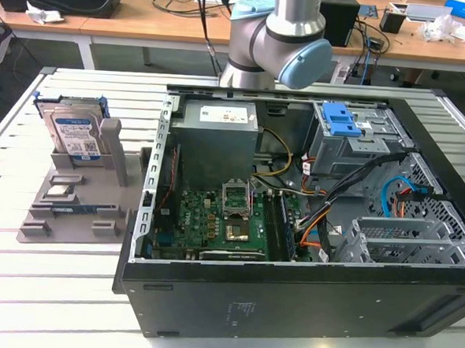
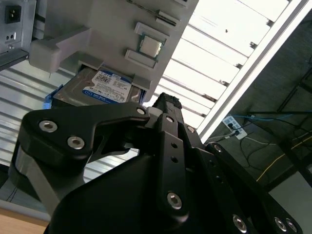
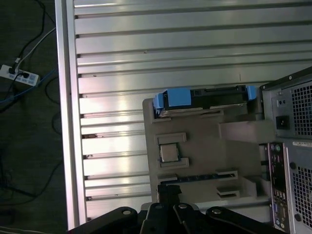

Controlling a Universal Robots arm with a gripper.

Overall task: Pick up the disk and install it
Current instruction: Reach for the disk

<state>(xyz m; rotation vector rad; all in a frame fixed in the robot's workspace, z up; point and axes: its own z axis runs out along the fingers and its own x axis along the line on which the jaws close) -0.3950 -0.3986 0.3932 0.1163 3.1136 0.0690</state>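
Near the worktop's (image 1: 44,289) edge at the exterior view's left, the disk (image 1: 75,137) (image 2: 105,87) (image 3: 204,100) stands on edge in a slot of a grey stand (image 1: 81,192) (image 3: 195,146). Its blue frame shows at both ends, and it sits just beside the open computer case (image 1: 288,296) that takes up the middle of the worktop. The arm (image 1: 280,35) rises behind the case's far side. In both wrist views the gripper (image 2: 165,101) (image 3: 168,189) hangs in the air clear of the stand and the disk, its fingers drawn together with nothing between them.
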